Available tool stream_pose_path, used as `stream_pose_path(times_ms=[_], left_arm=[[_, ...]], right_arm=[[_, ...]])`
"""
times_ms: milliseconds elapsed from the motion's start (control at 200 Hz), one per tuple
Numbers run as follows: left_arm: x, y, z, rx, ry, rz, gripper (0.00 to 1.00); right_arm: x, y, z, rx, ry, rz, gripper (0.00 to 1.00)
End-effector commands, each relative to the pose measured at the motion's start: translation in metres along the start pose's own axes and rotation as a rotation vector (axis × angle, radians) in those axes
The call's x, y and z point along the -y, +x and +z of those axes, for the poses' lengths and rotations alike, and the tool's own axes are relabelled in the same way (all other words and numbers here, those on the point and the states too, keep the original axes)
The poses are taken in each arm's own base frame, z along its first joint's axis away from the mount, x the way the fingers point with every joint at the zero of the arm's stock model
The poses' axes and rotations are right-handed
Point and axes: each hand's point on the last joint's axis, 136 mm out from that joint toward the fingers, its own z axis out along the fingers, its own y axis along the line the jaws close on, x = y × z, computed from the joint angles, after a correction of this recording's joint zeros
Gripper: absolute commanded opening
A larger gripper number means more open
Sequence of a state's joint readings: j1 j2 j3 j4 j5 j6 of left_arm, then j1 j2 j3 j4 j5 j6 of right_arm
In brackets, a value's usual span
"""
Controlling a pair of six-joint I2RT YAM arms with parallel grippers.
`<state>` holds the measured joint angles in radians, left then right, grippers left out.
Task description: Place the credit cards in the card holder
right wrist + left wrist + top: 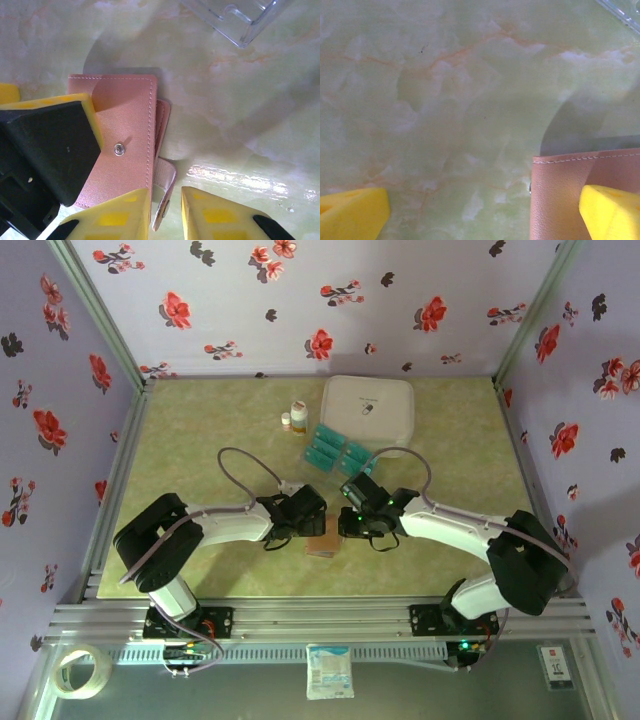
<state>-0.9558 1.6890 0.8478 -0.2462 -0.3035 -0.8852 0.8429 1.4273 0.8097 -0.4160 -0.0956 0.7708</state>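
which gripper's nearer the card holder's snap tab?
Right. The right gripper has its jaws astride the snap tab; left gripper sits open over the card holder, away from the tab.

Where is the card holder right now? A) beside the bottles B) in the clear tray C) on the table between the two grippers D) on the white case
C: the card holder lies on the table, with the left gripper and the right gripper on either side.

I can read no text anywhere; the faint mark on the white case [385, 400] stays illegible.
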Motion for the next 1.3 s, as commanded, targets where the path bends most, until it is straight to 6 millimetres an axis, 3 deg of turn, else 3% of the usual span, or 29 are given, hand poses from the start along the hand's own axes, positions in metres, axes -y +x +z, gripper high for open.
stream_pose_path(times_ms=[0,260,435,605,820,1035,1295], left_arm=[[-0.049,0.041,0.048,-0.095,-0.151,0.042,1.0],[-0.048,0.041,0.049,-0.094,-0.15,0.04,1.0],[-0.048,0.041,0.049,-0.094,-0.151,0.04,1.0],[-0.047,0.04,0.049,-0.092,-0.147,0.041,1.0],[-0.044,0.038,0.047,-0.088,-0.132,0.036,1.0],[-0.04,0.035,0.044,-0.082,-0.111,0.026,1.0],[-0.031,0.027,0.032,-0.069,-0.054,0.001,1.0]], right_arm=[[0.006,0.002,0.003,-0.001,0.035,0.013,0.22],[0.008,0.004,0.008,-0.011,0.039,0.015,0.21],[0.008,0.006,0.009,-0.018,0.039,0.015,0.14],[0.005,0.005,0.006,-0.012,0.025,0.017,0.0],[-0.019,-0.003,0.001,0.011,-0.091,0.046,0.0],[-0.031,-0.005,0.02,-0.002,-0.152,0.091,0.0],[-0.019,0.006,0.051,-0.03,-0.153,0.149,0.0]])
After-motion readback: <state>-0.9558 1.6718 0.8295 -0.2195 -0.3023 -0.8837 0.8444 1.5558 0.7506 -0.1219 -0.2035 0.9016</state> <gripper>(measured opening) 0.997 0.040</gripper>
